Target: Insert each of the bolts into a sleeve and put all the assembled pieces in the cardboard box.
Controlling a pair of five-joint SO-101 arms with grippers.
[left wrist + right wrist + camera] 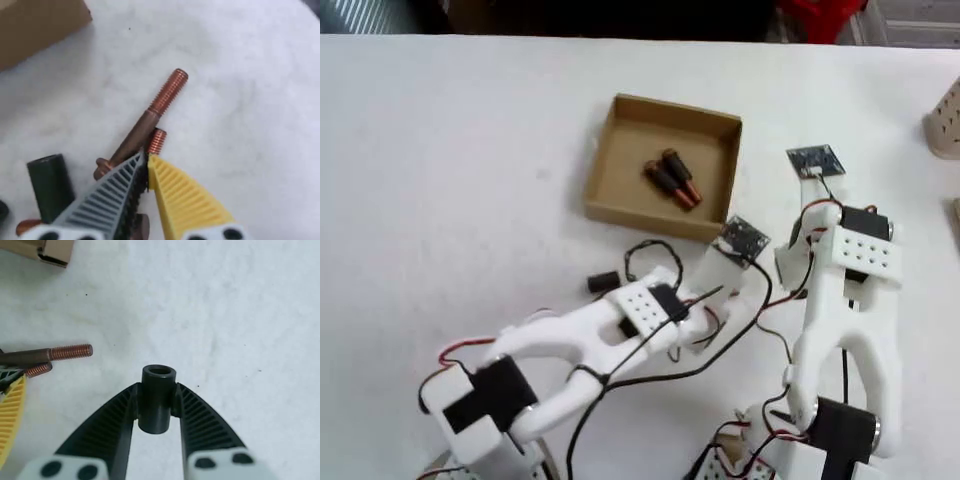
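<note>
the right gripper [157,388] pinches a black sleeve [158,402] across its body, the bore end poking clear past the fingertips, presumably so the hole is left open for a bolt to enter; the left gripper [148,159] is pressed together on a copper bolt [157,141], with only the threaded tip showing beyond the grey and yellow fingers, which frees the thread to lead into the sleeve; a second bolt [150,117] lies just beside it on the white tabletop [470,150], apparently waiting its turn; whether it touches the held one i cannot tell; a spare sleeve [603,282] lies near the left arm; both grippers sit close together beside the cardboard box [640,212], tip and bore not yet lined up; two assembled pieces [672,180] lie inside the box, so i judge the job roughly half done, with this pair at the mating step.
</note>
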